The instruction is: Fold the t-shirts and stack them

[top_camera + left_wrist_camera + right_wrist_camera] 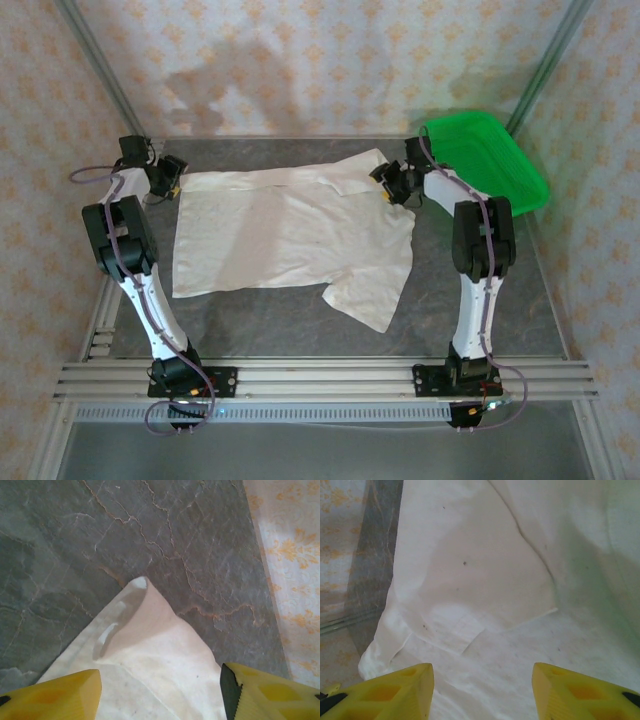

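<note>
One white t-shirt [290, 235] lies spread on the grey marble table [250, 312], with one sleeve hanging toward the near edge. My left gripper [172, 188] is at the shirt's far-left corner. In the left wrist view its yellow jaws [160, 695] stand apart, straddling the pointed cloth corner [150, 645]. My right gripper [388, 188] is at the far-right part of the shirt, by a folded-over sleeve. In the right wrist view the right gripper [482, 692] has its jaws wide apart over layered white cloth [485, 580]. Neither pair of fingers pinches the cloth.
A green plastic basket [490, 160] stands at the back right corner, just beyond the right arm. Patterned walls close in the table on three sides, and an aluminium rail [320, 380] with both arm bases runs along the near edge.
</note>
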